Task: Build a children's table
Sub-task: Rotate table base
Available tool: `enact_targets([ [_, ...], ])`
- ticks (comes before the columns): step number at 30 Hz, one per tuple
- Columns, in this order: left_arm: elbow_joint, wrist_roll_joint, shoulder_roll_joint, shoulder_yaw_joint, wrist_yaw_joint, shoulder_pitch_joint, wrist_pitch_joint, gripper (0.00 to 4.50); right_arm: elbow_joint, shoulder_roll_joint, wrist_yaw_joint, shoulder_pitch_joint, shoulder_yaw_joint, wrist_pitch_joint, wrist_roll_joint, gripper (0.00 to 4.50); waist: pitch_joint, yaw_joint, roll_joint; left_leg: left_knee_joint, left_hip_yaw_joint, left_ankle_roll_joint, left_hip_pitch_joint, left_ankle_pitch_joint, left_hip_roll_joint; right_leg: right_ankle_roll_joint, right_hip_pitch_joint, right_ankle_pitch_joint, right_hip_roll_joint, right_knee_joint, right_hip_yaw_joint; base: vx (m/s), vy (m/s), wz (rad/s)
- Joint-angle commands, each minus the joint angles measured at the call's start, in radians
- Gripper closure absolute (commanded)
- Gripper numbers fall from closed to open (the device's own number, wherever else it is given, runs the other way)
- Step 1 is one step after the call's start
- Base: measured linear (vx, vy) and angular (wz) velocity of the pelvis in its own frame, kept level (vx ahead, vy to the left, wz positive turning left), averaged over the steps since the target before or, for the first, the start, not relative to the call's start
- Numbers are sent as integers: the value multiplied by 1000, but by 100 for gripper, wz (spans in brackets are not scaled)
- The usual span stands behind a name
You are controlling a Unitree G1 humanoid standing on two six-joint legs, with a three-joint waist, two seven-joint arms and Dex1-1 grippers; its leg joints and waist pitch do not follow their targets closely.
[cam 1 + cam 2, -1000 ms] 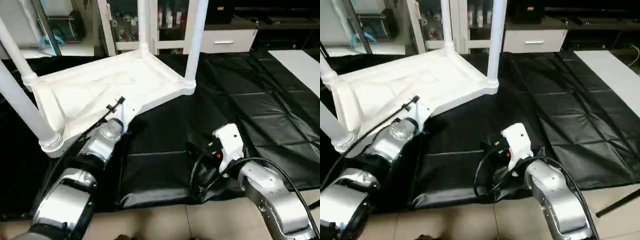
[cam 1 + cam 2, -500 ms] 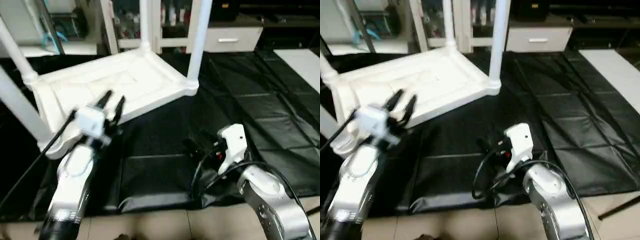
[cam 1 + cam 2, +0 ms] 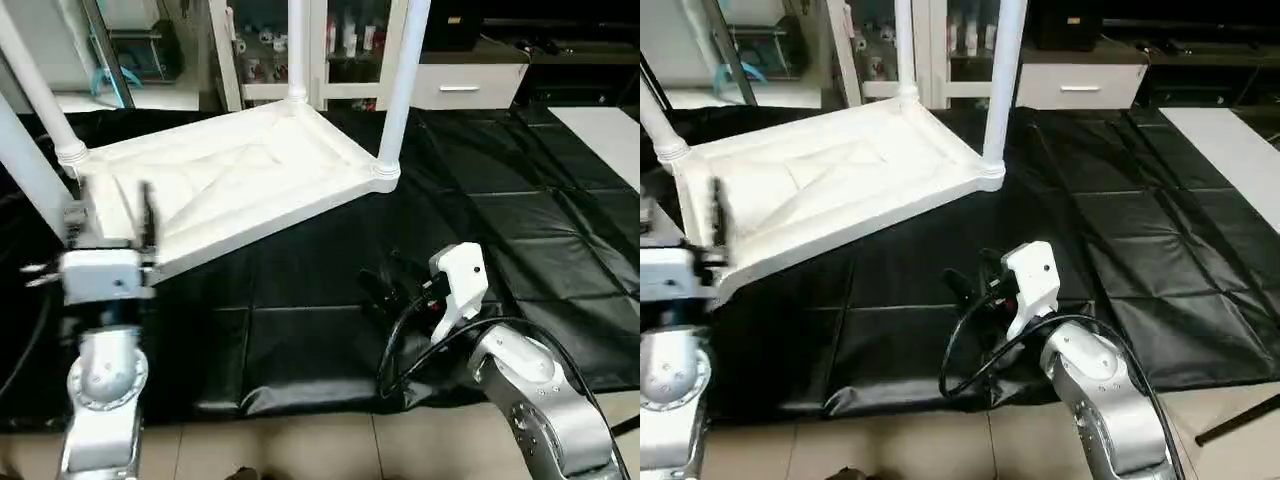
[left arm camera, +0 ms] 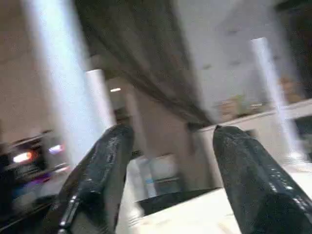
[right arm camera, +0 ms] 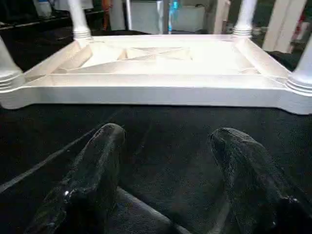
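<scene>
Table (image 3: 235, 185) upside down on black desk (image 3: 480, 210), four legs (image 3: 405, 80) socketed upright; judged light, stiff, slippery plastic; best gripped at rim; left gripper (image 3: 108, 215), right gripper (image 5: 168, 170) both open, empty.

**Even indoor light, one smeared wrist picture**

Soft overhead light is falling evenly across the scene, leaving the white tabletop (image 3: 240, 180) bright, almost washing out its ribs, while the black table cover (image 3: 520, 230) is catching dull grey sheen along its creases. Beyond the right gripper (image 5: 168, 141) the tabletop is reading sharp, with a faint shadow lying under its near rim. Past the left gripper (image 4: 170, 134) everything is streaking into motion blur; its glossy fingers (image 4: 105, 161) are carrying highlights, and a leg (image 4: 58, 78) is glowing pale blue.
</scene>
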Motion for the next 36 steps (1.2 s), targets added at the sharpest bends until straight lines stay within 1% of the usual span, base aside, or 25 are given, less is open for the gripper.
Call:
enact_targets([
  [1, -9, 8, -3, 31, 58, -14, 28, 125, -9, -6, 38, -7, 3, -11, 35, 141, -48, -4, 3, -97, -41, -62, 34, -454, 49, -57, 10, -349, -18, -76, 23, 0, 0, 0],
  [2, -2, -3, -6, 36, 68, -16, 34, 107, -21, -15, 69, -5, 14, -8, 53, 141, -48, -4, 3, -97, -41, -58, 34, -450, 49, -59, 10, -342, -18, -76, 23, 0, 0, 0],
  [3, 3, -9, -8, 39, 74, -17, 37, 107, -29, -21, 90, -4, 22, -7, 64, 141, -49, -2, 3, -97, -41, -54, 32, -438, 50, -63, 11, -323, -17, -74, 23, 0, 0, 0],
  [4, 10, -17, -9, 46, 82, -22, 41, 99, -47, -29, 121, -4, 33, 1, 86, 141, -50, 0, 8, -96, -40, -50, 33, -428, 50, -69, 11, -303, -17, -73, 23, 0, 0, 0],
  [5, 18, -27, -7, 52, 85, -32, 41, 86, -78, -35, 164, -5, 44, 19, 129, 141, -51, 0, 8, -95, -40, -48, 32, -424, 50, -72, 13, -291, -16, -72, 23, 0, 0, 0],
  [6, 20, -25, -7, 53, 86, -35, 39, 76, -86, -36, 174, -5, 46, 24, 141, 115, -52, 2, 7, -95, -41, -43, 31, -409, 51, -75, 15, -263, -16, -69, 23, 0, 0, 0],
  [7, 26, -34, -7, 55, 82, -43, 39, 69, -88, -36, 178, -8, 47, 24, 144, 108, -54, 2, 7, -94, -40, -39, 30, -392, 52, -80, 16, -237, -16, -66, 23, 0, 0, 0],
  [9, 43, -53, -9, 61, 76, -65, 43, 60, -93, -37, 195, -15, 52, 26, 154, 103, -54, 3, 6, -94, -39, -41, 31, -387, 51, -90, 14, -224, -15, -65, 23, 0, 0, 0],
  [11, 64, -72, -8, 68, 71, -87, 53, 42, -102, -41, 220, -20, 62, 33, 169, 74, -55, 3, 5, -94, -39, -44, 30, -388, 50, -98, 16, -222, -16, -63, 23, 0, 0, 0],
  [14, 83, -91, -5, 74, 69, -105, 62, 26, -108, -47, 240, -24, 72, 41, 180, 56, -56, 3, 6, -92, -39, -42, 29, -374, 49, -104, 18, -208, -17, -61, 23, 0, 0, 0],
  [15, 100, -111, -1, 87, 80, -120, 77, 18, -112, -53, 255, -29, 81, 47, 192, 46, -56, 4, 8, -92, -38, -42, 28, -371, 49, -107, 19, -202, -18, -60, 22, 0, 0, 0],
  [17, 108, -128, -3, 97, 84, -128, 89, 3, -115, -57, 261, -31, 84, 50, 198, 23, -57, 4, 8, -91, -38, -43, 29, -368, 48, -110, 19, -200, -17, -59, 22, 0, 0, 0],
  [20, 140, -165, 2, 134, 103, -161, 104, 0, -119, -61, 267, -41, 86, 60, 210, 5, -57, 3, 8, -91, -38, -46, 31, -376, 48, -115, 19, -207, -18, -60, 21, 0, 0, 0],
  [22, 152, -177, 11, 138, 94, -172, 102, 0, -118, -61, 269, -44, 87, 60, 207, 5, -57, 4, 8, -90, -38, -44, 31, -370, 47, -114, 19, -206, -17, -60, 21, 0, 0, 0],
  [23, 167, -191, 18, 144, 89, -186, 103, 0, -116, -61, 269, -46, 89, 61, 204, 5, -57, 4, 6, -90, -38, -43, 30, -368, 48, -114, 20, -206, -17, -60, 21, 0, 0, 0],
  [24, 176, -201, 22, 146, 84, -196, 105, 0, -116, -62, 268, -47, 92, 62, 199, 5, -57, 6, 8, -90, -37, -45, 33, -372, 47, -113, 17, -215, -18, -60, 21, 0, 0, 0],
  [25, 199, -230, 27, 150, 71, -217, 119, 0, -114, -66, 264, -48, 98, 60, 189, 5, -57, 7, 6, -90, -38, -47, 33, -370, 48, -113, 17, -213, -18, -60, 21, 0, 0, 0],
  [27, 213, -254, 27, 153, 59, -230, 132, 0, -113, -68, 263, -48, 100, 62, 188, 5, -58, 9, 8, -90, -38, -53, 33, -366, 47, -114, 17, -209, -17, -58, 21, 0, 0, 0],
  [29, 240, -288, 32, 150, 19, -247, 138, 0, -111, -71, 263, -50, 103, 63, 187, 5, -58, 8, 7, -91, -38, -54, 30, -359, 47, -116, 20, -197, -18, -56, 21, 0, 0, 0],
  [31, 261, -318, 36, 148, -16, -260, 139, 0, -110, -73, 263, -51, 104, 65, 185, 5, -59, 8, 7, -90, -36, -55, 32, -362, 45, -119, 18, -206, -19, -57, 22, 0, 0, 0],
  [32, 270, -356, 32, 148, -52, -268, 154, 0, -111, -73, 263, -51, 105, 65, 184, 5, -59, 8, 7, -90, -37, -56, 32, -362, 46, -119, 18, -205, -19, -57, 22, 0, 0, 0],
  [33, 281, -375, 35, 149, -70, -275, 154, 0, -111, -73, 262, -51, 105, 66, 183, 5, -59, 8, 6, -90, -36, -56, 31, -358, 46, -122, 19, -204, -20, -56, 22, 0, 0, 0],
  [34, 281, -375, 35, 149, -70, -275, 154, 0, -111, -73, 262, -51, 105, 66, 183, 5, -59, 8, 6, -89, -35, -54, 32, -357, 46, -124, 18, -203, -20, -56, 22, 0, 0, 0],
  [35, 298, -453, 31, 153, -133, -291, 180, 0, -112, -78, 263, -49, 106, 63, 177, 5, -60, 7, 10, -90, -36, -54, 31, -355, 47, -126, 19, -197, -20, -55, 22, 0, 0, 0],
  [36, 299, -502, 31, 154, -177, -295, 205, 0, -113, -81, 264, -47, 107, 61, 174, 5, -61, 9, 8, -89, -34, -56, 33, -349, 45, -130, 18, -196, -20, -55, 22, 0, 0, 0],
])
